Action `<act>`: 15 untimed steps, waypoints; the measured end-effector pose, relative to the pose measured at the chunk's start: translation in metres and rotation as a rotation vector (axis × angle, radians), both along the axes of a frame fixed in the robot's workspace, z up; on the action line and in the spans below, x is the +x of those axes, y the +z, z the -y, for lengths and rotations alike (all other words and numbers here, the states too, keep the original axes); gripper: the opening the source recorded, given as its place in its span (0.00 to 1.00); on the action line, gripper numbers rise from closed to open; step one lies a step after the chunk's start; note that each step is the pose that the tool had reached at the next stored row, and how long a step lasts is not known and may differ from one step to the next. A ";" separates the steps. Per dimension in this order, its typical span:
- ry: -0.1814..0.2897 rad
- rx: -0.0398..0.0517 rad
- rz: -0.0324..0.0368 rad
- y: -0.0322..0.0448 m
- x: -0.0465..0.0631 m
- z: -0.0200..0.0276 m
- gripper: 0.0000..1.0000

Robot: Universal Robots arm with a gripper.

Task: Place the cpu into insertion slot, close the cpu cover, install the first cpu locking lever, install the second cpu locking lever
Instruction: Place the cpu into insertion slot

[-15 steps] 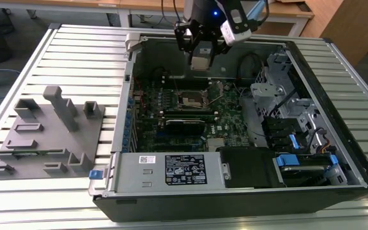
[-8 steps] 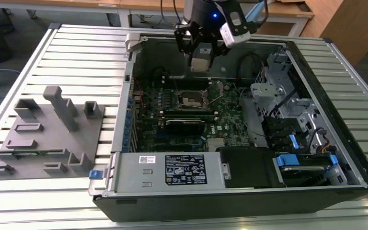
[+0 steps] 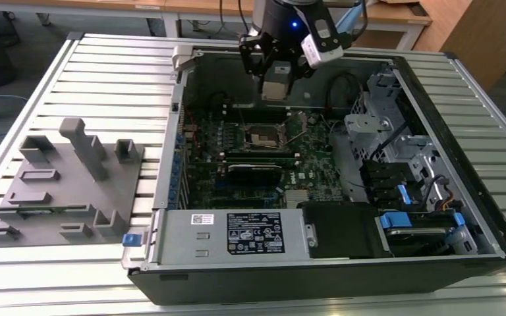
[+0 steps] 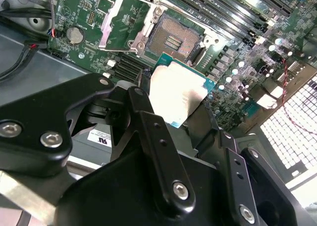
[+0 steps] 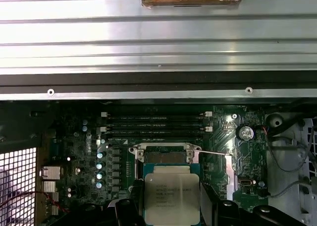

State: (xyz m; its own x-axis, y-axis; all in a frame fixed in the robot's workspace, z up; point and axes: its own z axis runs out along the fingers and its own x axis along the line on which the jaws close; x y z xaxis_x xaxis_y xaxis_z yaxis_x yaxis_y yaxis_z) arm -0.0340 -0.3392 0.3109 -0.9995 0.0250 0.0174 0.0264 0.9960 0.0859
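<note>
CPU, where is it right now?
In the second wrist view the cpu is clamped in the pincer above the green board, close beside the empty slot but not in it.

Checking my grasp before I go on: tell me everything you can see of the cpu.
The cpu is a small flat square chip: pale metal lid with faint print, green edge beneath. The black fingers clamp two opposite sides. It hangs above the green board, near the open insertion slot, not seated in it.
</note>
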 end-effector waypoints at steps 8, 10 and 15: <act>0.000 0.0003 0.0115 -0.0030 -0.002 0.0000 0.54; 0.000 0.0000 0.0162 -0.0040 -0.003 0.0000 0.54; 0.000 -0.0002 0.0244 -0.0062 -0.004 0.0000 0.54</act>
